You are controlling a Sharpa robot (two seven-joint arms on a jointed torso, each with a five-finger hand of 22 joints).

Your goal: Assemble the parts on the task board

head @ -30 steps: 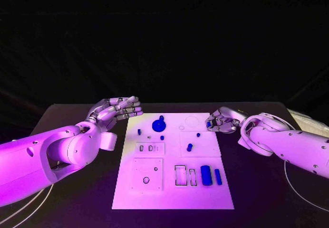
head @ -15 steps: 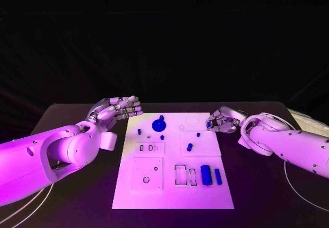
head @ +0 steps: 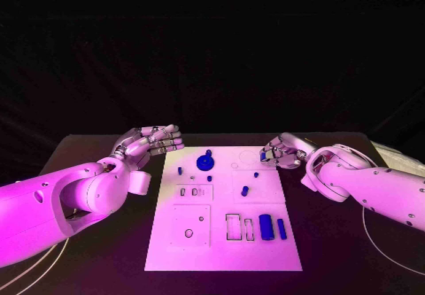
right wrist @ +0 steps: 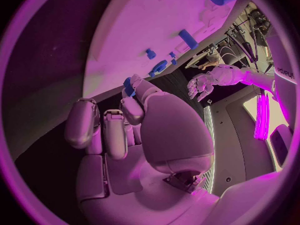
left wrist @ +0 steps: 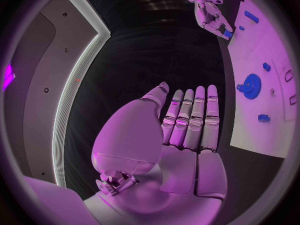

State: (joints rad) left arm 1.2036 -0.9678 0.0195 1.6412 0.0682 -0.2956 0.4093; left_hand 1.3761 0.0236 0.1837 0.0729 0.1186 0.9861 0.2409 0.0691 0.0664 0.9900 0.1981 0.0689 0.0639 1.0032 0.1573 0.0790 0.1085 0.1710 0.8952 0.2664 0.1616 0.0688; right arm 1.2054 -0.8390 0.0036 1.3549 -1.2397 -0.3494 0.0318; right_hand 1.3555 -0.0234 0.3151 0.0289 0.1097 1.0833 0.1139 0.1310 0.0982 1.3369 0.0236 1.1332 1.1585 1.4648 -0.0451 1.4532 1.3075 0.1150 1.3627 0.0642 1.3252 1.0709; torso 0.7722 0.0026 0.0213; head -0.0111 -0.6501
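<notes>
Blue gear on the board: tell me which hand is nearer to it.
Left. The left hand hovers just off the board's left edge beside the blue gear; the right hand, pinching a small blue part, is farther across the board.

**Around the board: table, cables, backdrop**

A black table [head: 97, 146] carries everything, and its surface shows dark along the left and right edges. Thin white cables [head: 40, 261] curve across its near left corner. Another thin white cable [head: 379, 244] loops near the near right corner. Just off the table's right edge, toward the far corner, sits a pale flat thing [head: 396, 158], possibly paper or cloth. A black curtain [head: 212, 67] hangs behind the far edge.
</notes>
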